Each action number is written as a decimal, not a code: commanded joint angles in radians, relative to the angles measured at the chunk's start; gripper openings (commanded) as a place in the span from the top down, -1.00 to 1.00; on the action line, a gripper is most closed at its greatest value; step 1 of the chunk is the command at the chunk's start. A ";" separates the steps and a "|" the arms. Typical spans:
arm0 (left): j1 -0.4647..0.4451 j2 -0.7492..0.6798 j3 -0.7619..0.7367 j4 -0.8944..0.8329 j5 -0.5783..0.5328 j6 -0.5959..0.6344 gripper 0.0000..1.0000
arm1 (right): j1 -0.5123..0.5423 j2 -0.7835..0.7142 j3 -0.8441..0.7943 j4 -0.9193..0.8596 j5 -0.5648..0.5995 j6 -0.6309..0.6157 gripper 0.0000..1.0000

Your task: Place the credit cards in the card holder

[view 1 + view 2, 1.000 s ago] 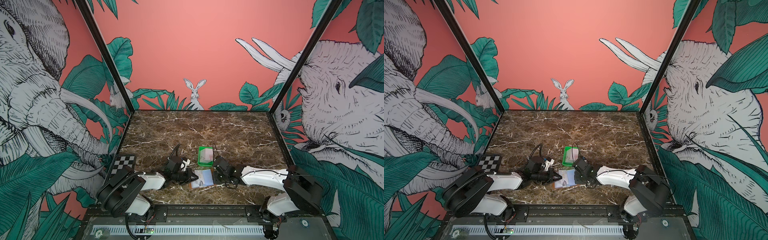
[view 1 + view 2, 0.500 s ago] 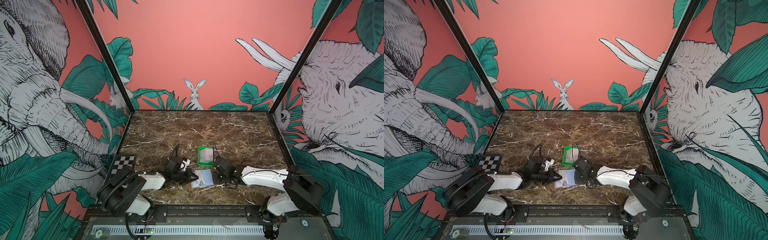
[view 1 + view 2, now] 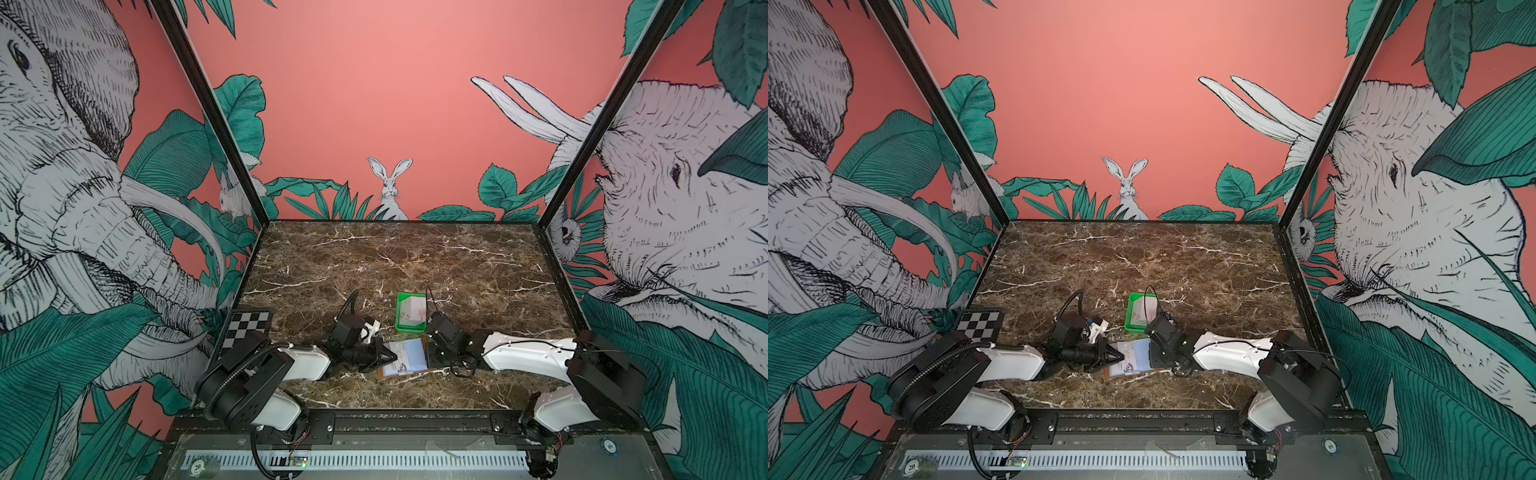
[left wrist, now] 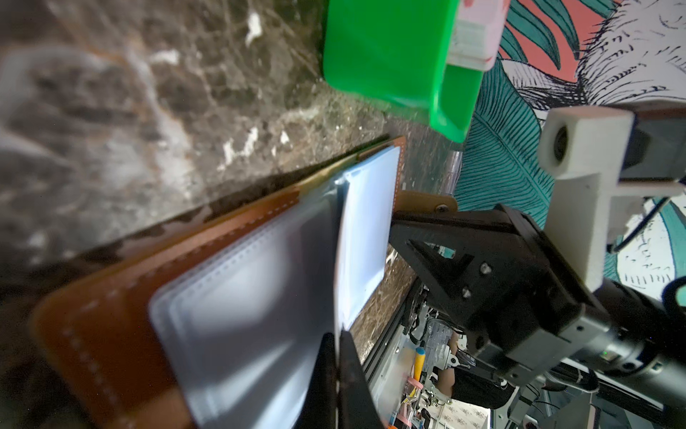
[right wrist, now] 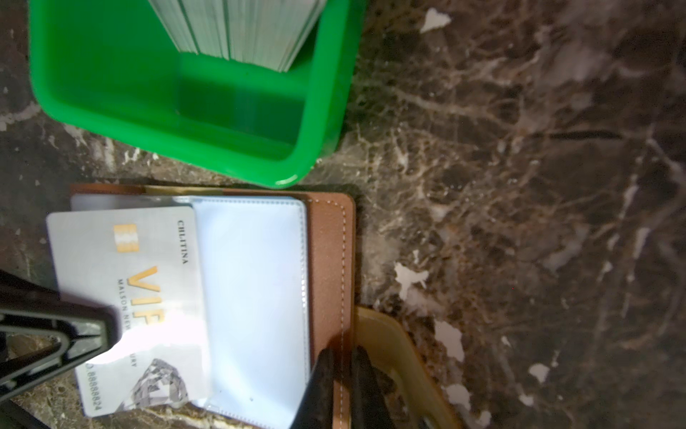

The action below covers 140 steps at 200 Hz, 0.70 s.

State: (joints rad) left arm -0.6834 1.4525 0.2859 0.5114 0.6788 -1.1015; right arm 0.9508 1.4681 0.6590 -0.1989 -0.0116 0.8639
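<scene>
Your left arm [image 3: 303,361] lies low over the table [image 3: 415,257], its white forearm near level, reaching in from 9 o'clock. The wrist is rolled onto its side. The left gripper [image 3: 388,357] is pinched tight on the edge of a credit card [image 5: 130,267], a thin, glossy grey-white rectangle with a gold chip, gold "VIP" lettering and a diamond drawing.

Your right arm [image 3: 528,353] mirrors it from 3 o'clock, just as low. The right gripper [image 5: 343,356] is narrowed onto the stitched edge of the card holder [image 5: 326,260], one black finger on each face of the cover.

The card holder lies open and flat at 6 o'clock on the table, tan leather-look with white stitching. The card's far end sits at the opening of a clear sleeve [image 5: 252,278], which is smooth and pale blue. A translucent amber snap tab [image 5: 393,353] juts out beside the right fingers.

At 12 o'clock, just beyond the holder, a bright green tray [image 5: 111,74] of shiny plastic holds a leaning stack of cards [image 5: 241,29].
</scene>
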 commanded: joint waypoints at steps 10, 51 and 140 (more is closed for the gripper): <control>0.002 0.044 -0.008 0.025 0.021 -0.008 1.00 | -0.004 0.008 -0.021 0.004 0.017 -0.002 0.78; 0.002 0.069 0.013 0.026 0.024 0.010 1.00 | -0.004 0.007 -0.023 0.007 0.013 -0.002 0.79; -0.009 0.030 0.087 -0.173 -0.028 0.068 0.83 | -0.001 0.015 -0.040 0.049 -0.024 0.007 0.82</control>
State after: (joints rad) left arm -0.6842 1.5047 0.3519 0.4549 0.6979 -1.0622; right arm 0.9497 1.4670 0.6483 -0.1780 -0.0196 0.8646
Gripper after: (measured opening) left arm 0.076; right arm 0.091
